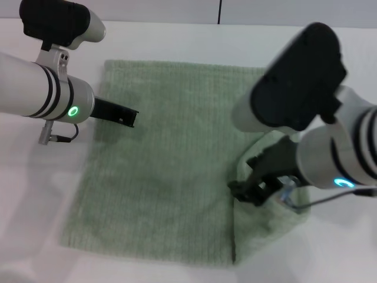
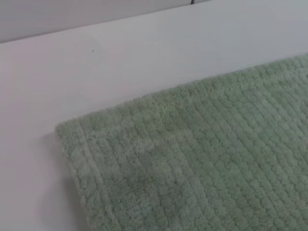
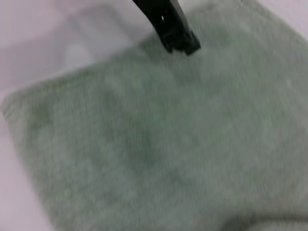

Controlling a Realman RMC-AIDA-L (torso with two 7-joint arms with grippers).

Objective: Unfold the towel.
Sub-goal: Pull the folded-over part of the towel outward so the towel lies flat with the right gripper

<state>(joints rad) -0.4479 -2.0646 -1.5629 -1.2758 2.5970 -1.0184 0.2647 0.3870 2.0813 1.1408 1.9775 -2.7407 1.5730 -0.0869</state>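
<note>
The pale sage-green towel [image 1: 171, 159] lies mostly flat on the white table [image 1: 35, 194]. Its right strip is rumpled and lifted, with a fold line running to the front edge [image 1: 234, 242]. My right gripper [image 1: 250, 190] is above that right strip, part open over the raised cloth. My left gripper [image 1: 128, 117] hovers over the towel's far-left part, shut and empty; it also shows in the right wrist view [image 3: 179, 42]. The left wrist view shows the towel's far-left corner [image 2: 72, 134] lying flat.
The white table surrounds the towel on all sides. A wall with a dark vertical seam [image 1: 220, 10] stands behind the table's far edge. A cable [image 1: 59, 139] hangs from my left wrist.
</note>
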